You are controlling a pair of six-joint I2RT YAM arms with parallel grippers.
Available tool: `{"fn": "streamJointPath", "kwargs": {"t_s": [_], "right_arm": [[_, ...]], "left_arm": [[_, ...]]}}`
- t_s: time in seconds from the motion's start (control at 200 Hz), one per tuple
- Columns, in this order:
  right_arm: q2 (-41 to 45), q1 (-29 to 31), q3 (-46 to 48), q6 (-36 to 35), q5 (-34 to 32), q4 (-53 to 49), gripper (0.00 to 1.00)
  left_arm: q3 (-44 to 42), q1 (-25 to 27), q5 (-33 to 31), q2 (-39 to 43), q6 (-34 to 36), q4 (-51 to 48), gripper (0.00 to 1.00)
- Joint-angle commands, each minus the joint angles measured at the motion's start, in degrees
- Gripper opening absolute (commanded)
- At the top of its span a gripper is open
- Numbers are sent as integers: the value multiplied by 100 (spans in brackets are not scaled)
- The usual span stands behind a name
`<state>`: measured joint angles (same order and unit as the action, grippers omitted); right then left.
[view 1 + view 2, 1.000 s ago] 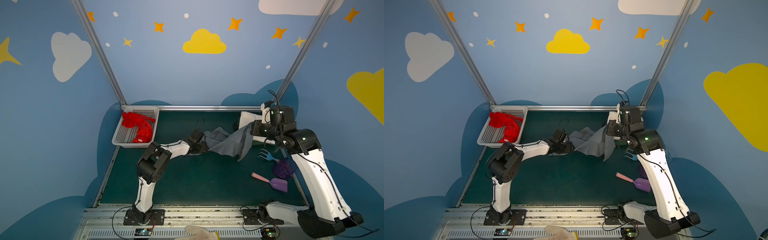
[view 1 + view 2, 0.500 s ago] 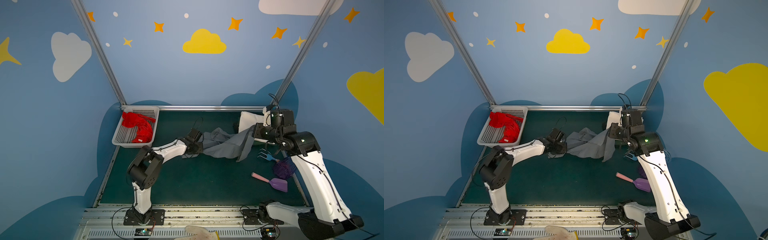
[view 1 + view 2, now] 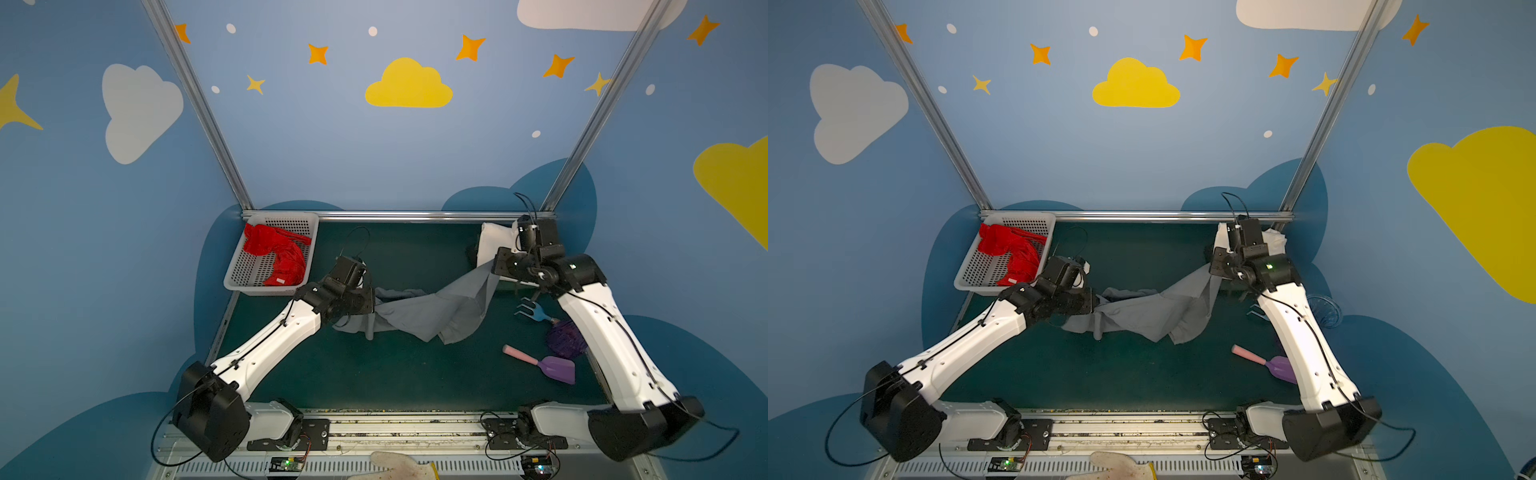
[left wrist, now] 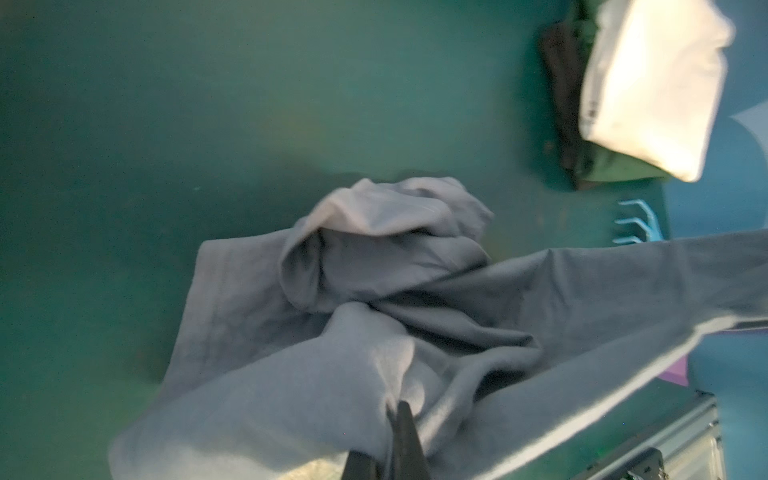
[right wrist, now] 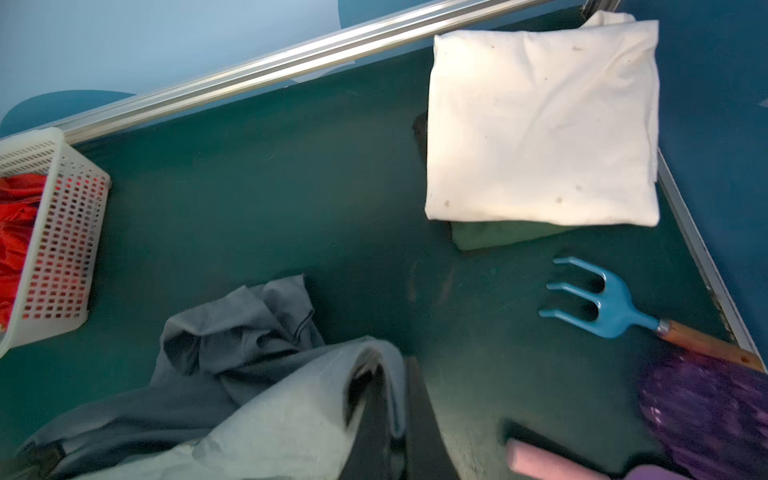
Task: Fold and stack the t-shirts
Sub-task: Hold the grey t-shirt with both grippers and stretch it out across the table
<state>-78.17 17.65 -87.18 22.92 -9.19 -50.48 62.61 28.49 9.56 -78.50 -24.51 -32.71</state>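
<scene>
The slate grey t-shirt (image 3: 432, 311) (image 3: 1150, 311) hangs crumpled between both grippers over the green table. My left gripper (image 3: 372, 301) (image 3: 1094, 301) (image 4: 395, 409) is shut on a bunched fold at its left end. My right gripper (image 3: 496, 270) (image 3: 1212, 268) (image 5: 395, 374) is shut on an edge of the shirt at its right end, held higher. The cream-white t-shirt (image 3: 494, 241) (image 5: 540, 124) lies folded at the back right, on a dark green folded cloth (image 5: 498, 235). The red t-shirt (image 3: 276, 253) (image 3: 1013, 253) lies crumpled in the basket.
The white perforated basket (image 3: 249, 282) stands at the back left. A blue hand fork (image 3: 534, 311) (image 5: 602, 307), a purple mesh ball (image 3: 565, 338) and a pink-handled purple scoop (image 3: 552, 368) lie along the right edge. A metal rail (image 3: 395, 216) bounds the back.
My left gripper has shut on the grey shirt's left end and drawn it a little leftward; its elbow has swung out to the left. The right gripper has kept its grip.
</scene>
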Motion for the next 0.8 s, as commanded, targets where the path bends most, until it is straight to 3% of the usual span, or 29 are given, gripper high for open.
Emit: {"fn": "streamJointPath", "kwargs": {"t_s": [0.0,0.07,0.155,0.28,0.34,0.435,0.591,0.696,0.796], "right_arm": [[-577,-65,-582,-145,-362,373,0],[-1002,-92,-881,-182,-551,382,0],[-1432,-129,-1147,-165,-558,384,0],[-1937,-193,-1444,-166,-501,258,0],[-2126,-226,-1574,-152,-600,84,0],[-2245,-300,-1561,-50,-571,-5,0],[-2238,-355,-1343,58,-324,142,0],[-2172,-392,-1197,89,-233,186,0],[-2018,-445,-952,139,-115,289,0]], "left_arm": [[254,-576,859,-724,-39,99,7],[694,-983,1282,-1412,-91,36,16],[1270,-1213,1144,-2094,-173,-22,25],[1550,-993,773,-2035,18,-66,63],[1404,-754,98,-1635,118,-84,77],[1022,-369,-723,-981,174,-56,81],[11,101,-452,-267,100,369,77],[-539,243,-365,-344,-121,492,71],[-645,246,-659,-736,-286,219,69]]}}
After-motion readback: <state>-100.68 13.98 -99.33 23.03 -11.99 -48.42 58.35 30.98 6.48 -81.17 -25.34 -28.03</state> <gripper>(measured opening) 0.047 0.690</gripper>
